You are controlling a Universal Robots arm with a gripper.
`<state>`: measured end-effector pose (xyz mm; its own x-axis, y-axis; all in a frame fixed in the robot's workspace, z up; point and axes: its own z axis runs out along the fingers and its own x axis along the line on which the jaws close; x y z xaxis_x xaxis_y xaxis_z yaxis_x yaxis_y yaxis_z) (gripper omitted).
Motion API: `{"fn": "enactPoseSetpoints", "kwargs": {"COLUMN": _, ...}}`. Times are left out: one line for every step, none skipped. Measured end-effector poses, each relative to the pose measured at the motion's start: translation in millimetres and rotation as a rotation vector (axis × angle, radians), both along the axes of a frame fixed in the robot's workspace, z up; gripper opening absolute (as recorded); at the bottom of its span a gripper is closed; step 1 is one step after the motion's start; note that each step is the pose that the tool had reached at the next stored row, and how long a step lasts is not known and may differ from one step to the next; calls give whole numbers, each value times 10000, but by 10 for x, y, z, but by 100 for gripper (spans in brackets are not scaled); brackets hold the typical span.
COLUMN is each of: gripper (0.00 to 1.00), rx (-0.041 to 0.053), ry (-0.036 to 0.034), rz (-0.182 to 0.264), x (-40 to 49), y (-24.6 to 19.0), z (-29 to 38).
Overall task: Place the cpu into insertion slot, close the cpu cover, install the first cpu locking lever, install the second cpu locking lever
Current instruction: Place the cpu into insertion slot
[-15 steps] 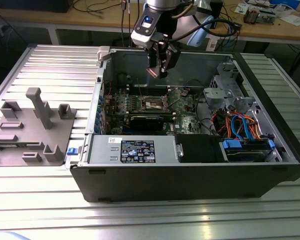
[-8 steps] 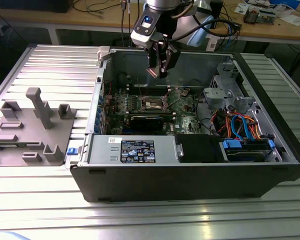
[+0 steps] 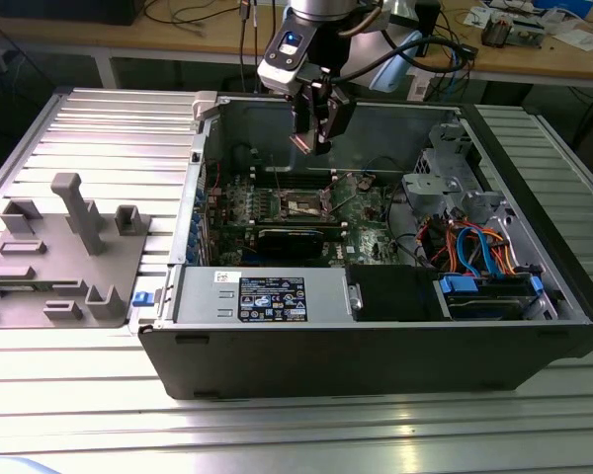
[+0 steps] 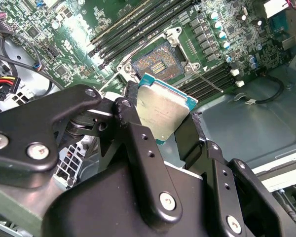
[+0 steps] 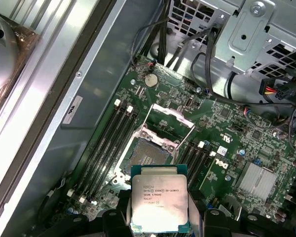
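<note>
Currently held: the cpu (image 5: 158, 197), its silvery face toward the cameras in both wrist views, is pinched at two opposite edges between the black fingers (image 4: 133, 126) of the end effector (image 4: 160, 118), which is closed just to the chip's width.
Position: in the exterior view the end effector hangs high over the open computer case (image 3: 376, 365). The chip is above the green circuit board (image 5: 222, 148), well clear of the insertion slot (image 5: 147, 154) and not touching it.
Slot state: the dark centre is bare. The cpu cover (image 5: 170, 112) is swung up and back, and a thin lever (image 4: 211, 83) lies out to one side, so the way down looks free.
Doing it well: by my judgement, square the chip's edges to the socket rim and match the keyed corner. Keep it flat, lower it straight and let it settle without pressing, since the contacts likely bend easily. Loosen the grip only once it sits level inside the rim.
Hard to make out: the chip's underside is turned away, and parts of its edges lie behind the fingers. Its keying marks cannot be matched to the slot. The height gap between chip and slot cannot be judged. The other lever is hard to tell from the cover frame.
</note>
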<state>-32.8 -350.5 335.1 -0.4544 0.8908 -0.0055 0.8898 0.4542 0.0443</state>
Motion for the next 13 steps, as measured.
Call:
{"fn": "enactPoseSetpoints", "kwargs": {"gripper": 54, "rx": 0, "ry": 0, "rz": -10, "x": 0, "y": 0, "z": 0}}
{"fn": "enactPoseSetpoints", "kwargs": {"gripper": 54, "rx": 0, "ry": 0, "rz": -11, "x": 0, "y": 0, "z": 0}}
{"fn": "enactPoseSetpoints", "kwargs": {"gripper": 54, "rx": 0, "ry": 0, "rz": -15, "x": 0, "y": 0, "z": 0}}
{"fn": "enactPoseSetpoints", "kwargs": {"gripper": 54, "rx": 0, "ry": 0, "rz": -20, "x": 0, "y": 0, "z": 0}}
{"fn": "enactPoseSetpoints", "kwargs": {"gripper": 54, "rx": 0, "ry": 1, "rz": -25, "x": 0, "y": 0, "z": 0}}
{"fn": "enactPoseSetpoints", "kwargs": {"gripper": 54, "rx": 0, "ry": 0, "rz": -33, "x": 0, "y": 0, "z": 0}}
{"fn": "enactPoseSetpoints", "kwargs": {"gripper": 54, "rx": 0, "ry": 0, "rz": -47, "x": 0, "y": 0, "z": 0}}
{"fn": "enactPoseSetpoints", "kwargs": {"gripper": 54, "rx": 0, "ry": 0, "rz": -59, "x": 0, "y": 0, "z": 0}}
{"fn": "enactPoseSetpoints", "kwargs": {"gripper": 54, "rx": 1, "ry": 0, "rz": -74, "x": 0, "y": 0, "z": 0}}
{"fn": "enactPoseSetpoints", "kwargs": {"gripper": 54, "rx": 0, "ry": 0, "rz": -100, "x": 0, "y": 0, "z": 0}}
{"fn": "enactPoseSetpoints", "kwargs": {"gripper": 54, "rx": 0, "ry": 0, "rz": -122, "x": 0, "y": 0, "z": -1}}
{"fn": "enactPoseSetpoints", "kwargs": {"gripper": 54, "rx": 0, "ry": 0, "rz": -135, "x": 0, "y": 0, "z": -1}}
{"fn": "enactPoseSetpoints", "kwargs": {"gripper": 54, "rx": 0, "ry": 0, "rz": -151, "x": 0, "y": 0, "z": -1}}
